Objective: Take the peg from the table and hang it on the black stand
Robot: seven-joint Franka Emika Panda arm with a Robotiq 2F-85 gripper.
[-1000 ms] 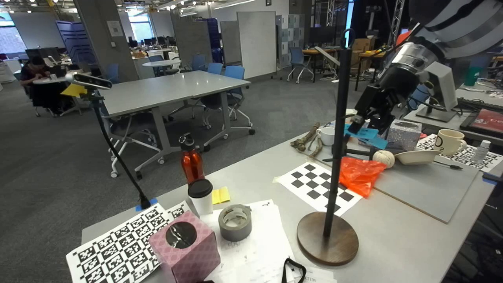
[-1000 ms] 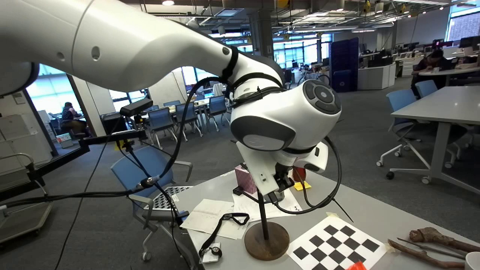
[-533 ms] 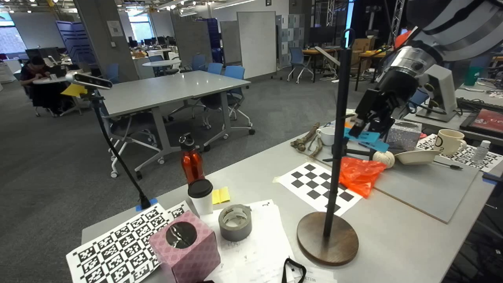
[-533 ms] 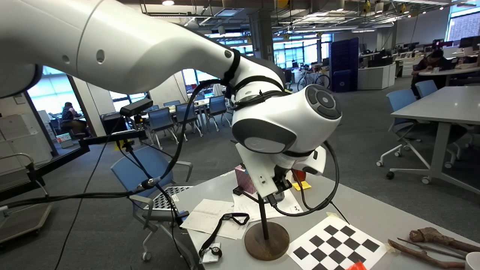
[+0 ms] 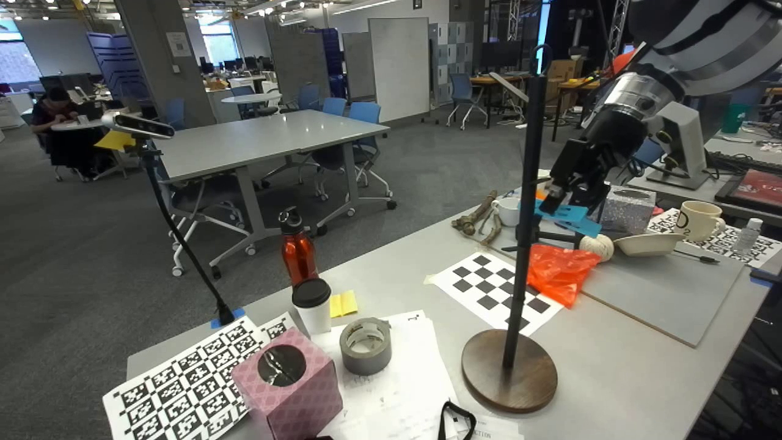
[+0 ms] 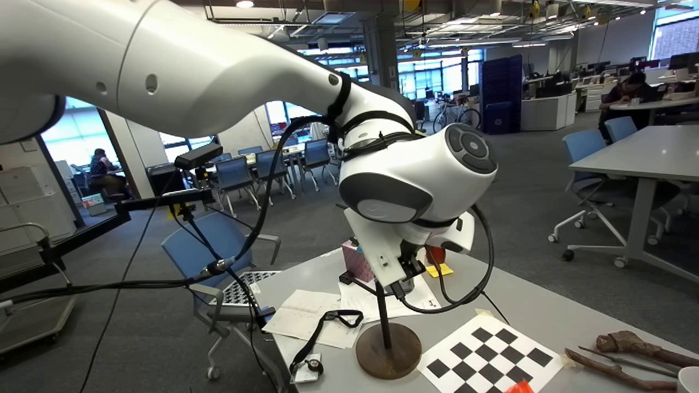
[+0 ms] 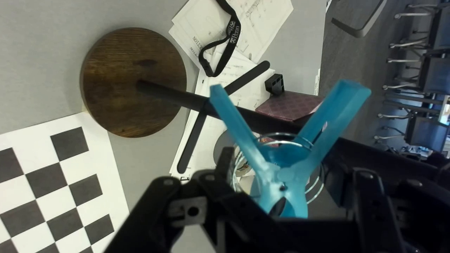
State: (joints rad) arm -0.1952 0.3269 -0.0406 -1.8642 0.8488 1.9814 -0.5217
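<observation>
The gripper (image 5: 569, 204) pinches the peg (image 7: 297, 179), holding it aloft near the upright stand (image 5: 524, 235); in the wrist view the peg's prongs (image 7: 233, 123) spread in a V across the stand's pole (image 7: 172, 95), though whether they touch it cannot be told; the stand rises from the table (image 5: 617, 379); just beside its base (image 7: 128, 91) lies the checkered sheet (image 5: 493, 288), with orange plastic (image 5: 557, 272) a little farther from the stand; papers (image 5: 397, 391) bearing the tape (image 5: 365, 365) lie near the base; the pink box (image 5: 299, 397) and the red bottle (image 5: 299, 256) sit farther from it.
</observation>
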